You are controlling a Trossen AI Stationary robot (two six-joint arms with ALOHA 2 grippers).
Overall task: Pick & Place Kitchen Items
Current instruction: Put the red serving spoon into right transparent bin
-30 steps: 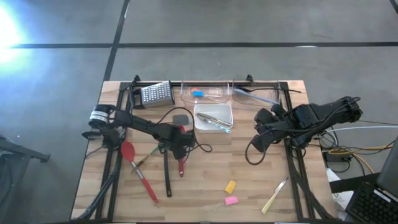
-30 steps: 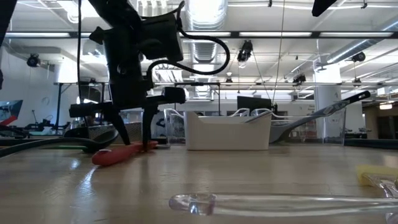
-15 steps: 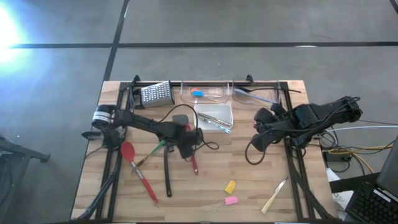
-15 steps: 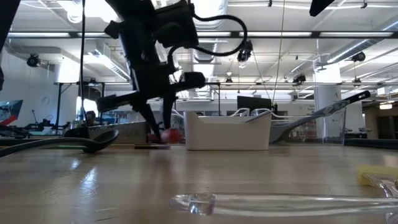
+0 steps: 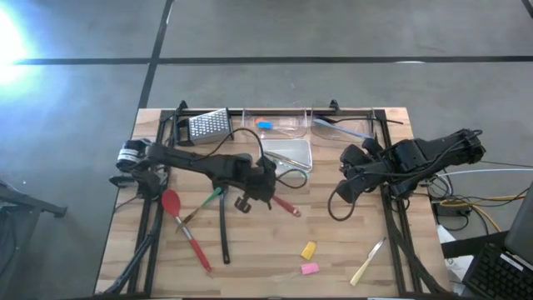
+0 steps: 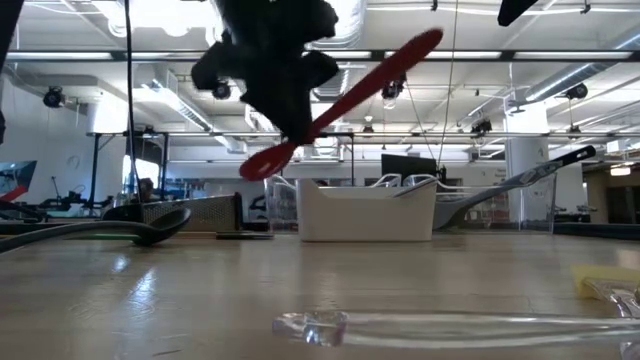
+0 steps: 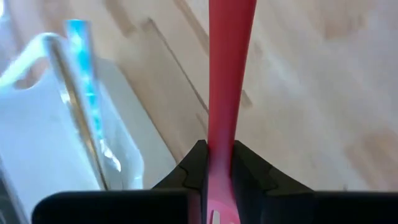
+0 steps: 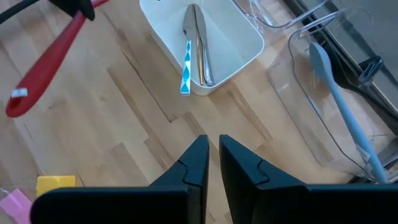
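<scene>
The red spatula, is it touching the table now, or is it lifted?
Apart. In the low view the red spatula hangs tilted in the left gripper, high above the table, with open room visible underneath it.

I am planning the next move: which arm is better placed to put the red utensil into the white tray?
Left. Its gripper already holds the red utensil beside the white tray; the right gripper is empty.

A wooden plank worktop point(image 5: 333, 250) stands on a grey concrete floor point(image 5: 333, 33) crossed by dark lines. Glare whitens the floor's left edge. Level across the worktop, the room shows a white ceiling with ducts point(image 6: 340, 75), strip lights point(image 6: 90, 55) and a white column point(image 6: 522, 165).
</scene>
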